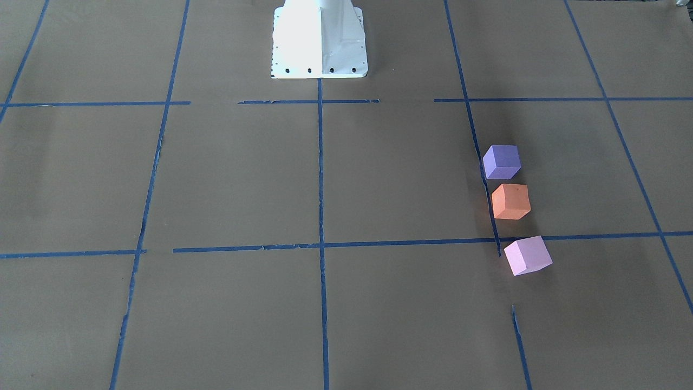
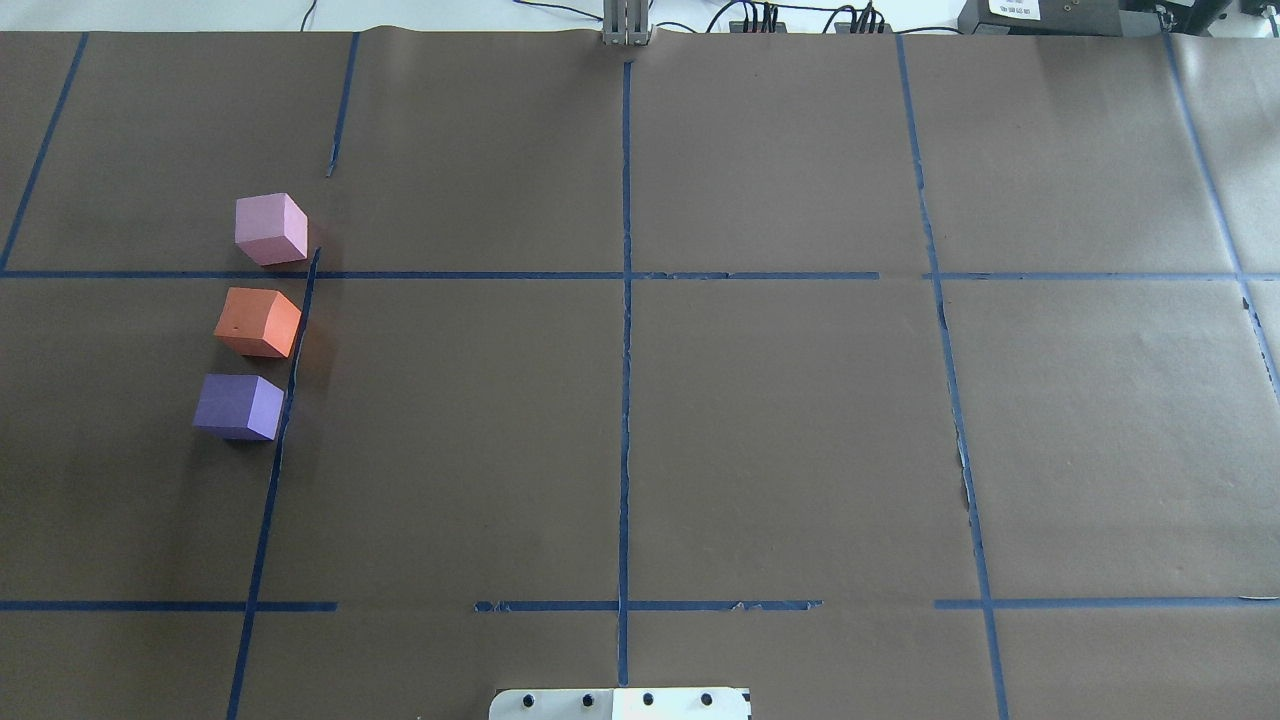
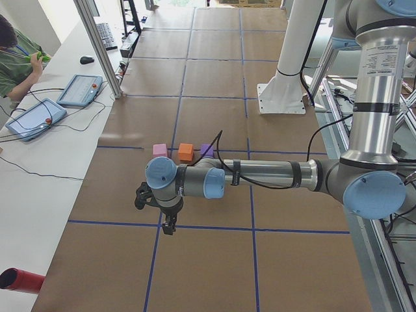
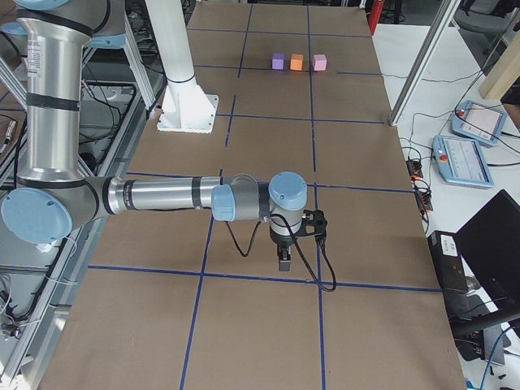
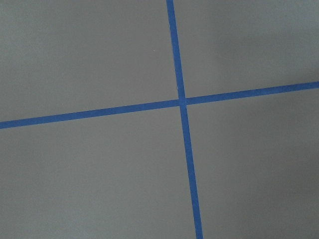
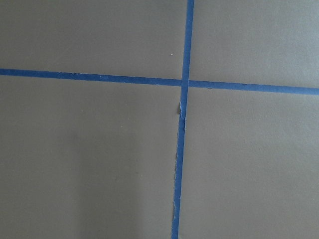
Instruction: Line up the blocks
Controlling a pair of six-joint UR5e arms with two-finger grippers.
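Purple block (image 2: pixel 238 407), orange block (image 2: pixel 257 322) and pink block (image 2: pixel 270 229) sit in one row with small gaps, just beside a blue tape line (image 2: pixel 290 390) on the table's (image 2: pixel 780 430) left half. Left gripper (image 3: pixel 168 224) hangs over a tape crossing, apart from the row; right gripper (image 4: pixel 283 262) is well apart, toward the other end. Open or closed: cannot tell for either.

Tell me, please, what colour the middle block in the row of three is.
The middle block is orange, clearest in the overhead exterior view.
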